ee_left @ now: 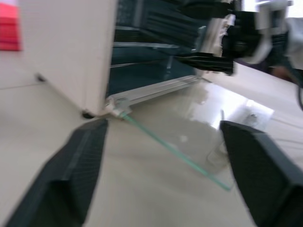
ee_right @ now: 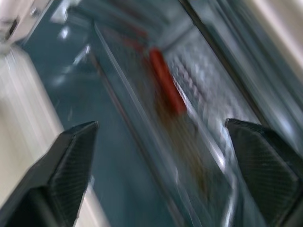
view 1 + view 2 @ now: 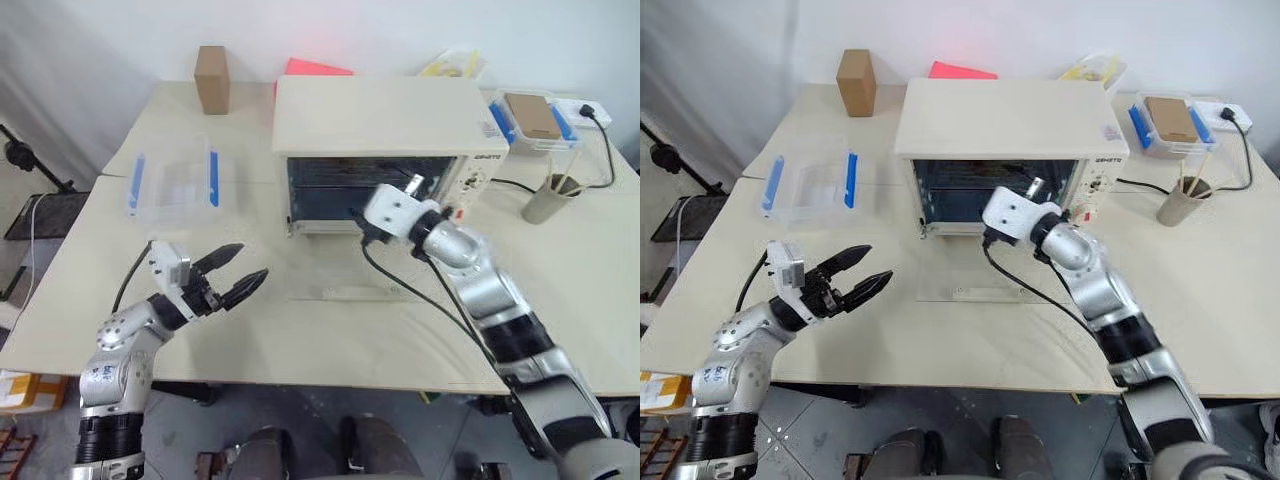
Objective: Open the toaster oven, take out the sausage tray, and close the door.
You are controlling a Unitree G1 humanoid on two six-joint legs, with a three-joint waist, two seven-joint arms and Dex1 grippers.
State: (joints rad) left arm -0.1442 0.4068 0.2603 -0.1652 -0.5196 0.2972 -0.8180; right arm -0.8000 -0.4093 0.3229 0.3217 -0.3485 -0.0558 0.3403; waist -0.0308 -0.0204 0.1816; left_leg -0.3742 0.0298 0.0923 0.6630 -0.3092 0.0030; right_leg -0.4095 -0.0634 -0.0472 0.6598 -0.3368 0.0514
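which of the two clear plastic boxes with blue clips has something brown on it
The clear plastic box with blue clips right of the cream-white toaster oven has a brown flat piece on top. The other clear box, left of the oven, has none.

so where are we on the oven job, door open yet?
Yes: the door lies flat on the table. Right end effector, open, is at the toaster oven mouth; the sausage tray sits inside, ungrasped. Left end effector is open, clear. Left: pull tray, close door.
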